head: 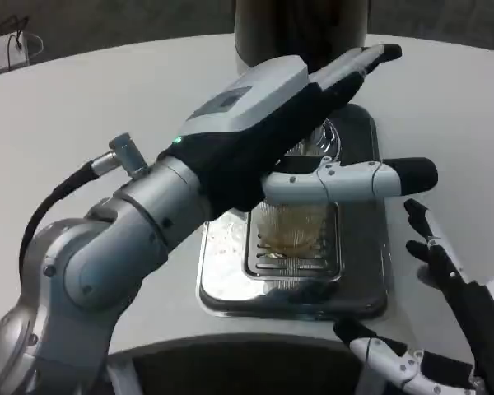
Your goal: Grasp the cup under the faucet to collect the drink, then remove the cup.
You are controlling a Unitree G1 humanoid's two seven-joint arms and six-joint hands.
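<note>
1. The white desk [82, 123] carries everything, with a dark cylindrical dispenser body [300, 29] standing at its far edge.
2. The left arm [123, 247] reaches diagonally across the middle, and the left hand [288, 123] lies over the drip tray, its fingers extended toward the dispenser and its thumb stretched out to the right.
3. The steel drip tray [222, 280] lies in front of the dispenser, with a slotted grille in its centre.
4. The cup [296, 224], clear and ribbed, stands on the grille under the left hand, with an amber tint low inside it that may be drink. The thumb crosses well above its rim, so the left hand does not grip it.
5. The right hand [445, 321] hovers at the tray's right edge, released, fingers spread and holding nothing.
6. Progress, as I judge it: the cup sits at the filling spot, so collecting appears to be under way or nearly done. Securing a grasp and carrying the cup away from the tray remain.
</note>
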